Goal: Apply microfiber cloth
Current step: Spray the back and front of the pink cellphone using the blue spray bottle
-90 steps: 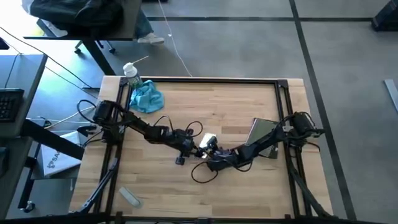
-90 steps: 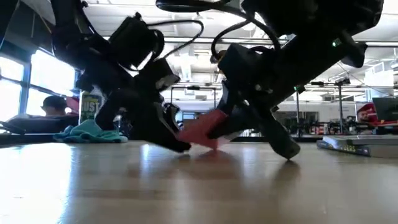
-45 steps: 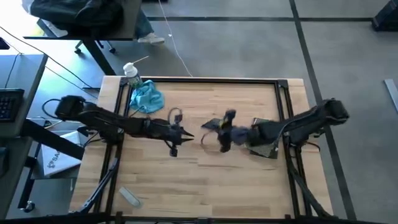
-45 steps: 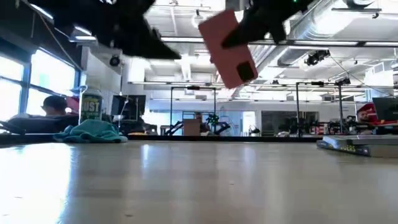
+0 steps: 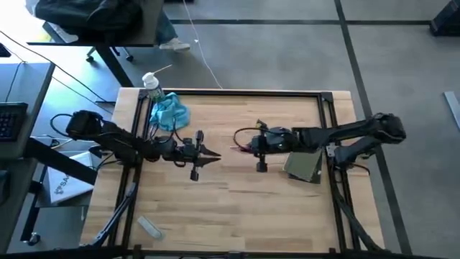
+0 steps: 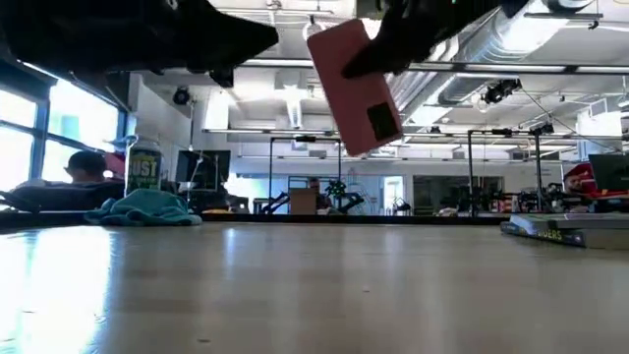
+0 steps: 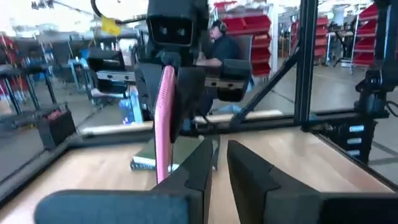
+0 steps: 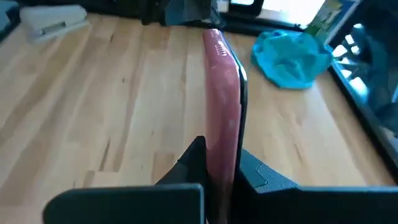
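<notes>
My right gripper (image 8: 221,155) is shut on a pink phone (image 6: 354,84), held high over the middle of the table (image 5: 237,201). The phone also shows edge-on in the left wrist view (image 7: 163,124). My left gripper (image 5: 214,153) hovers level a little to the phone's left, facing it. Its fingers (image 7: 202,163) stand a narrow gap apart with nothing between them. The teal microfiber cloth (image 5: 169,111) lies crumpled on the table's far left corner, apart from both grippers, and also shows in the low view (image 6: 145,208) and the right wrist view (image 8: 291,57). My right gripper pinches the phone's two flat faces (image 8: 219,140) between its two fingers, at the end nearest the wrist. The fingers lie level, pointing toward the table's left. The phone stands on edge, tilted, its camera end (image 6: 383,120) lowest, lifted clear of the table.
A bottle (image 5: 151,84) stands beside the cloth at the far left corner. A flat grey-green pad (image 5: 305,165) lies at the right, under my right arm. A small pale object (image 5: 151,226) lies near the front left edge.
My right gripper has risen from the tabletop with the phone, which now hangs clear instead of resting on the wood, and has gone toward the far edge. My left gripper has left the phone, risen and drawn back toward the table's left.
</notes>
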Tool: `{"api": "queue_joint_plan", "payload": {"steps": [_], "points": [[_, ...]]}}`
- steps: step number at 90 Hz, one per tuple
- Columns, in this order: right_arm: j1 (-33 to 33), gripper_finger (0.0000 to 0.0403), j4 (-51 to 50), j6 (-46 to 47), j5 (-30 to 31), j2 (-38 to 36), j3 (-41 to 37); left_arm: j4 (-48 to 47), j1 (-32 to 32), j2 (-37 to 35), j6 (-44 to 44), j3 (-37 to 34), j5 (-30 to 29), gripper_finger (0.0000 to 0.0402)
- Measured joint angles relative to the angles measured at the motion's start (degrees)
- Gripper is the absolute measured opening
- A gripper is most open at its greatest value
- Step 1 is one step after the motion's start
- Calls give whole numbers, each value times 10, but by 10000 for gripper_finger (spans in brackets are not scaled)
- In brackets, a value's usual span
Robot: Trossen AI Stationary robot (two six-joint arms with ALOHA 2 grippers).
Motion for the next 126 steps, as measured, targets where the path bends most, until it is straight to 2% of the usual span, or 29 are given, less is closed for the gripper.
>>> {"api": "queue_joint_plan", "payload": {"steps": [18,60,70,100,112,126], "points": [[0,2,50,-11,-29,57,0,8,0,25,-11,3,-17,33],[0,2,54,-25,-28,41,0,17,0,22,15,4,-48,37],[0,2,57,-34,-27,38,0,17,0,20,16,4,-52,62],[0,2,54,-46,-23,10,0,34,1,19,20,4,-107,170],[0,2,61,-48,-24,11,1,56,1,19,32,4,-109,188],[0,2,91,-52,-26,22,0,69,1,24,37,8,-107,190]]}}
